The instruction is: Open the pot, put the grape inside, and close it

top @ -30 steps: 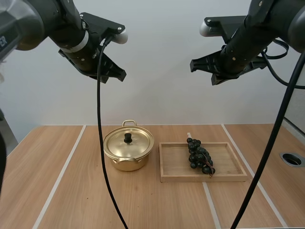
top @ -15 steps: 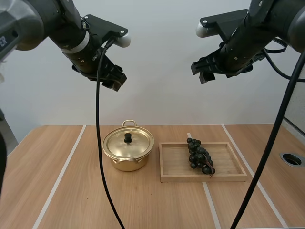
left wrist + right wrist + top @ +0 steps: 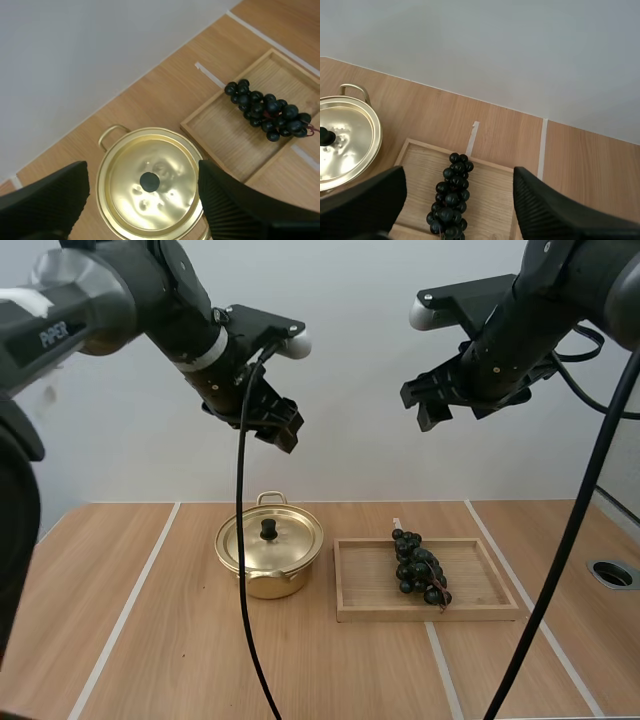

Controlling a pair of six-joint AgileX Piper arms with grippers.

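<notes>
The wooden table (image 3: 150, 640) carries everything, with pale strips running from the far edge to the near edge.

Above it hang the two arms, well clear of the surface. The left arm (image 3: 200, 340) reaches in over the pot, and the left jaws stand apart. In the left wrist view the two ribbed fingers (image 3: 45, 200) flank the lid with nothing between them. The right arm (image 3: 520, 330) is held high over the tray. The right jaws are apart too, their fingers (image 3: 555, 210) on either side of the grapes far below, gripping nothing.

The wooden tray (image 3: 480, 612) lies flat, right of the table's middle, its long side running left to right. It sits just beside the pot without touching it.

The golden pot (image 3: 262, 586) stands upright left of the tray. One loop handle (image 3: 270, 498) faces the far edge.

The lid (image 3: 290, 542) sits on the pot, closing it, so what is inside cannot be seen.

The bunch of grapes (image 3: 420, 568) lies in the tray, about midway between its left and right ends. Its long axis runs from the far rim toward the near rim, slanting a little rightward as it comes nearer. The narrow tip points to the far rim, and a reddish stem shows at the near end.

The black knob (image 3: 268, 529) stands upright at the lid's centre.
</notes>
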